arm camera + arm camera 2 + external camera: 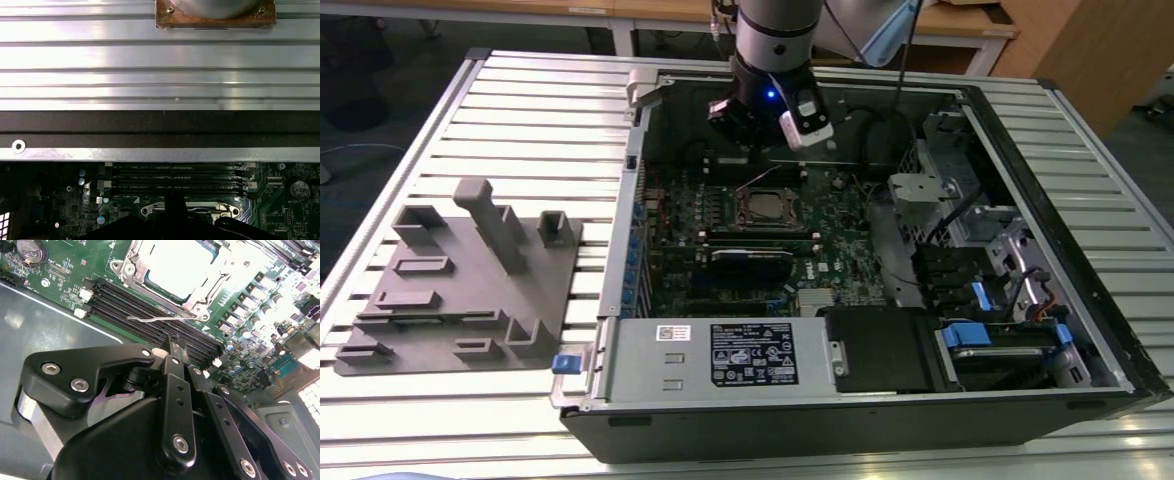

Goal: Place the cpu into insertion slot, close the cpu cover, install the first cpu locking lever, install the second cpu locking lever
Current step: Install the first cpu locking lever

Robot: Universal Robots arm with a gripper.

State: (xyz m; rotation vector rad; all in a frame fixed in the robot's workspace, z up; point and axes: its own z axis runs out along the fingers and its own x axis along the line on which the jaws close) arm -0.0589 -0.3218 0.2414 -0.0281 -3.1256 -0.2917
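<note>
The cpu (175,262) lies flat in the slot (767,207), its pale metal top showing through the cut-out of the cover (160,290), which is down over it (the frame sits level all round, as far as the second wrist view shows). A thin wire lever (155,318) runs along the socket's edge next to the memory slots (145,315), with its free end reaching out over them. In the exterior view the same wire lever rises at a tilt from the socket's far edge.

The gripper (172,342) hangs above the memory slots, just beside the socket and clear of the lever. Its fingers are drawn together to a single tip with nothing between them. In the exterior view the gripper (740,130) sits over the far part of the green board (834,215).

The board lies inside an open case (1067,250) on a slatted metal table (520,110). A grey fixture (467,270) rests on the table at the exterior view's left, well apart from the case.
</note>
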